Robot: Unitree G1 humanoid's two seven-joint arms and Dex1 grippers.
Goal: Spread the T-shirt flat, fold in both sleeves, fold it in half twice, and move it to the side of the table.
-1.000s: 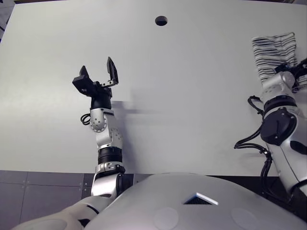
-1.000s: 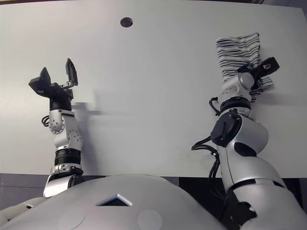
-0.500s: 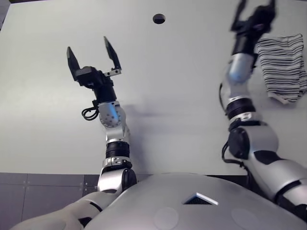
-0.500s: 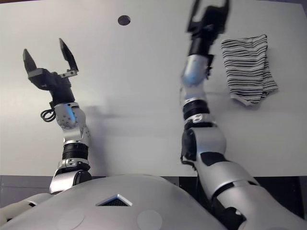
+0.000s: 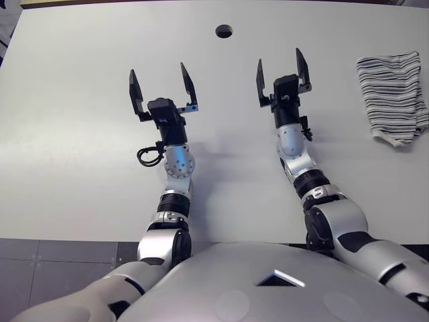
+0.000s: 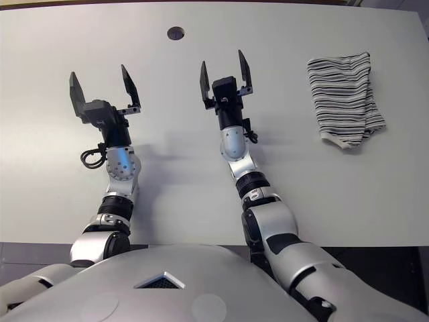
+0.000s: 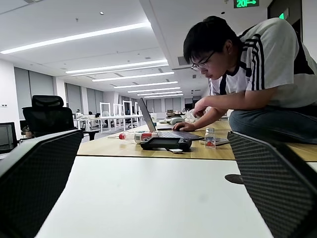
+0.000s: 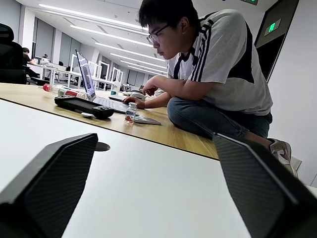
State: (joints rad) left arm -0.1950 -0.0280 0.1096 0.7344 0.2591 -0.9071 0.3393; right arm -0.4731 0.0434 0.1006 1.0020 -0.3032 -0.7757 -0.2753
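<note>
One striped T-shirt (image 5: 392, 97) lies folded in a compact bundle near the right edge of the table (image 5: 67, 134). Soft, light and limp, it would likely sag unless pinched through all layers at an edge. Over the table's middle, the left tool (image 5: 157, 70) and right tool (image 5: 279, 59) hover, fingers spread wide, holding nothing.

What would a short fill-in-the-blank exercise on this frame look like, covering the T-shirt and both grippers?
1. The folded striped T-shirt lies on the table toward the robot's ____ side.
2. The left gripper and the right gripper both have their fingers ____.
3. The T-shirt is touched by ____ gripper.
Missing words: right; open; neither.
</note>
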